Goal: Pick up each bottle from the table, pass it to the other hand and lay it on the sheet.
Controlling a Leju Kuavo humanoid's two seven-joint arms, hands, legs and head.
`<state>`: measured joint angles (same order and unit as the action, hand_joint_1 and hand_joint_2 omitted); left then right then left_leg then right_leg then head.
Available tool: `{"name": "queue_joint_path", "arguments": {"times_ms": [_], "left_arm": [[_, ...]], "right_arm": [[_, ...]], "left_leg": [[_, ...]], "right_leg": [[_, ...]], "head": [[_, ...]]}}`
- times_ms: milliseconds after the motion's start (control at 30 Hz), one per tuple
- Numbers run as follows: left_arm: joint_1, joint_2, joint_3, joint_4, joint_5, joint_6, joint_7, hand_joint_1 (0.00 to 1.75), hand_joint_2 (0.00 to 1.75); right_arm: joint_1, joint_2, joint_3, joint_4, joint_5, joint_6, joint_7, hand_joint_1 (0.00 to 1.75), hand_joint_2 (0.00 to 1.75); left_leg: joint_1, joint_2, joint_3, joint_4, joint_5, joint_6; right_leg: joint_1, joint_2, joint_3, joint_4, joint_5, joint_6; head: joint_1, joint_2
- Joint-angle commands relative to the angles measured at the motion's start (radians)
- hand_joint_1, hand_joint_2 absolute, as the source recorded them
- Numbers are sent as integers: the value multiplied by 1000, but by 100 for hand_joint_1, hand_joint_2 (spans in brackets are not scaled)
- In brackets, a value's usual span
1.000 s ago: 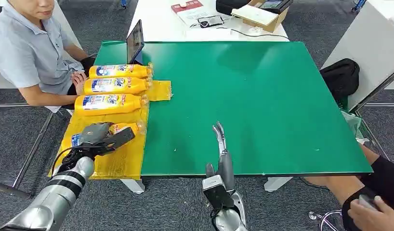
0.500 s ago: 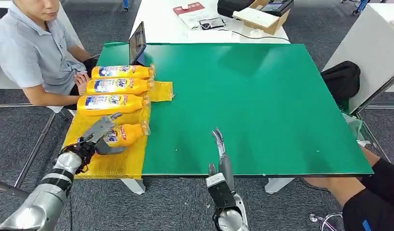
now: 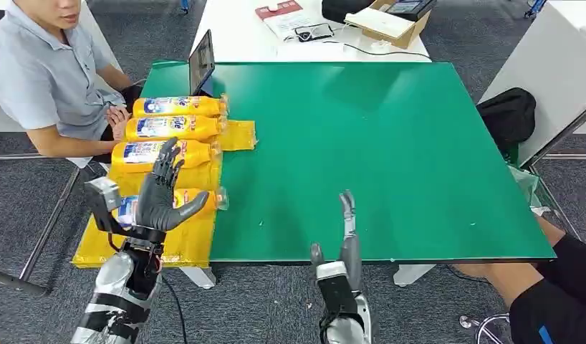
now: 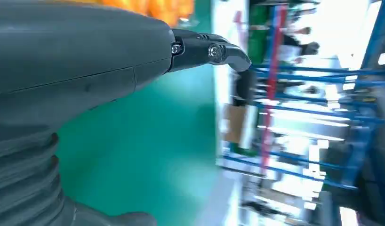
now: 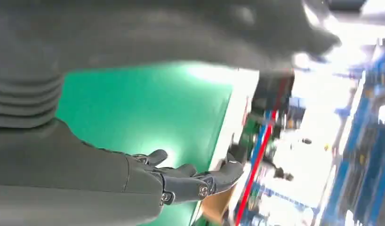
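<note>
Bottles, four of them, lie side by side on the yellow sheet (image 3: 177,247) at the nine o'clock edge of the green worktop (image 3: 390,143); the nearest bottle (image 3: 197,199) rests just beyond the robot's left hand (image 3: 161,197), its cap toward three o'clock; the three others (image 3: 172,129) sit in a row further off toward eleven o'clock; the left hand is raised above the sheet with its fingers (image 3: 165,159) spread and nothing in them, and whether it touches the bottle behind it cannot be told; the right hand (image 3: 345,244) stands upright at the six o'clock edge of the worktop, fingers straight and apart, grasping nothing; a seated person (image 3: 46,79) waits at ten o'clock beside the sheet, with a dark tablet (image 3: 201,63) propped at the worktop's far corner; judging by the layout, the laying-down step for the nearest bottle looks finished, and no further bottle can be seen on the green surface; the next move would call for both hands to draw clear of the sheet without nudging the row, unless another bottle is supplied.
</note>
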<state>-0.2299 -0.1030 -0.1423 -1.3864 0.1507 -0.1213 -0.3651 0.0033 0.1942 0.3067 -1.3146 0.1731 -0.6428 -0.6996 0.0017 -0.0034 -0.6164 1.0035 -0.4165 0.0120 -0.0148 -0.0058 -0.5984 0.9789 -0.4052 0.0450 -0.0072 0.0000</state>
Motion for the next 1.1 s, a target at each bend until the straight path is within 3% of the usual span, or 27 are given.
{"name": "queue_joint_path", "arguments": {"times_ms": [33,167,200,367,433,500,633,667,800,1100], "left_arm": [[187,-116,-37,-303,103,78,-71,0,175],[266,-143,-62,-365,113,147,-97,0,175],[311,-131,-67,-378,101,184,-113,0,175],[356,-121,-63,-371,78,213,-143,0,175],[355,-120,-65,-344,26,246,-138,0,175],[359,-115,-80,-295,-97,316,-162,0,175],[375,-96,-106,-243,-234,352,-161,0,175],[378,-93,-111,-237,-255,351,-155,0,175],[367,-101,-116,-228,-265,336,-153,0,175],[363,-102,-117,-226,-259,332,-151,0,175]], "right_arm": [[46,-3,-44,-158,-78,3,1,0,175],[49,18,-80,-121,-134,50,1,0,175],[50,43,-111,-71,-166,99,1,0,0],[47,63,-123,-35,-134,73,1,0,0],[46,56,-94,-44,-43,-33,1,0,0],[43,62,-85,-27,-36,-45,1,0,0],[48,25,-72,-30,-94,116,106,0,0],[52,9,-68,-26,-62,141,119,0,175],[68,25,-125,-14,-32,172,83,0,175],[70,23,-122,-11,-27,191,91,0,175]], "left_leg": [[0,1,1,0,-1,0],[0,0,2,0,-3,0],[1,0,4,0,-4,0],[1,2,5,-1,-5,0],[1,-1,3,0,-4,0],[0,0,2,-1,-3,1],[1,1,6,-2,-4,0],[0,0,4,-2,-3,1],[0,-1,6,-2,-4,1],[0,-1,3,-2,-4,0]], "right_leg": [[0,1,1,0,-1,-1],[0,0,2,-1,-2,-1],[0,0,5,-1,-3,-1],[0,2,4,-1,-3,-2],[0,-1,3,-1,-2,-2],[0,0,2,-2,-2,-1],[1,1,6,-3,-3,-2],[0,0,4,-2,-2,-1],[0,-1,6,-3,-3,-2],[0,-1,3,-2,-2,-1]], "head": [[0,0],[0,0],[1,0],[0,0],[0,0],[0,0],[0,0],[0,0],[0,0],[0,0]]}}
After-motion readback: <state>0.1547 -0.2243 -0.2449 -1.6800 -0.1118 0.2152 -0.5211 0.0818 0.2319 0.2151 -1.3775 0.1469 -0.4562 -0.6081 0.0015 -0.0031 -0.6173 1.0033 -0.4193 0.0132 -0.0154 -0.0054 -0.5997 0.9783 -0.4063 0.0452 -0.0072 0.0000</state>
